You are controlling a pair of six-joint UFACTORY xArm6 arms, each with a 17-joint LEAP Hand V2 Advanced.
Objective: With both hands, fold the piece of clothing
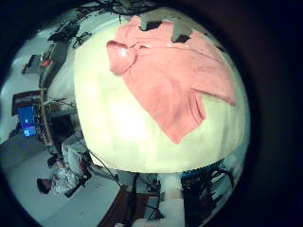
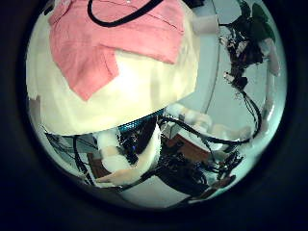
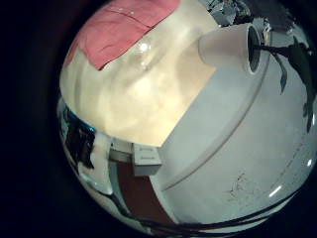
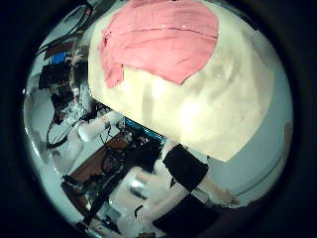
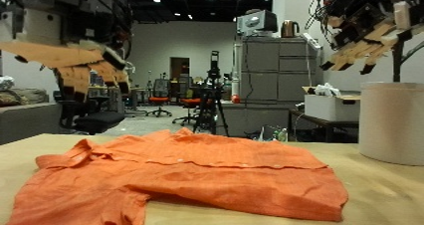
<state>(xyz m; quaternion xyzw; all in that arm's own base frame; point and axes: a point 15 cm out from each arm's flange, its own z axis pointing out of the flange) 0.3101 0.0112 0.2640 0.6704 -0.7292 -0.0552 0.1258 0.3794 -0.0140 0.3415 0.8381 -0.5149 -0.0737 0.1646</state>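
Overhead, each robot hand, left (image 5: 67,58) and right (image 5: 368,41), hangs relaxed and empty above the flat orange shirt (image 5: 186,170).

the outside view sits low at the tabletop (image 5: 384,190) edge, looking level across the shirt (image 5: 186,170). all four palm views look down from well above, sharing that shirt (image 1: 170,76) and tabletop.

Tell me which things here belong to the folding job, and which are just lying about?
Part of the job: orange shirt, spread flat on the table; left hand and right hand, both raised above it, fingers open.

Just lying about: pale cylinder standing on the table.
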